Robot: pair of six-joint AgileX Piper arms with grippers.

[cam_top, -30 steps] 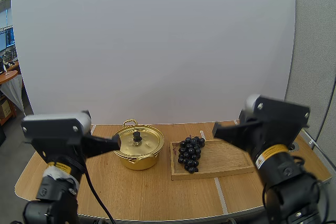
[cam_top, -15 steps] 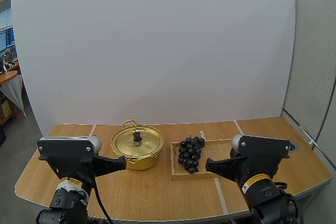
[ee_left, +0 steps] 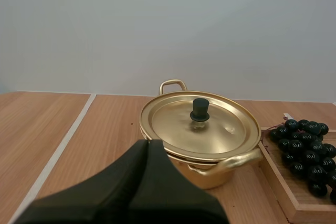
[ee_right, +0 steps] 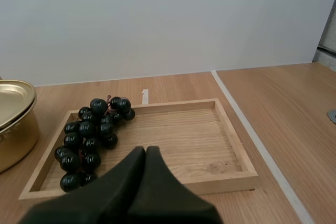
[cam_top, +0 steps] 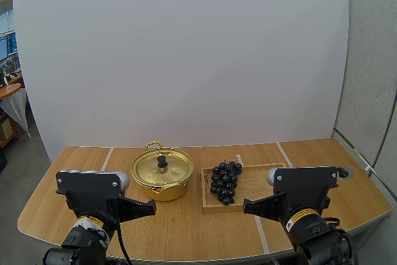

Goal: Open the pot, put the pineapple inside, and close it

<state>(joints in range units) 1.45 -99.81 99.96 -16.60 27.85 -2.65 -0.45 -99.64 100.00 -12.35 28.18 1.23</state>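
No step of the task is complete. The pot (cam_top: 162, 189) is closed: its lid (ee_left: 173, 124) sits on the rim and the knob (ee_left: 199, 109) is untouched. The pot stands ahead of the left gripper (ee_left: 148, 148), apart from it. That gripper's fingers lie together, holding nothing.

The fruit available is a bunch of grapes (ee_right: 92, 132), not a pineapple. It lies in the wooden tray (ee_right: 199, 140), ahead of the right gripper (ee_right: 145, 153), which is likewise closed and empty.

Remaining steps: lift the lid, load the fruit, refit the lid.
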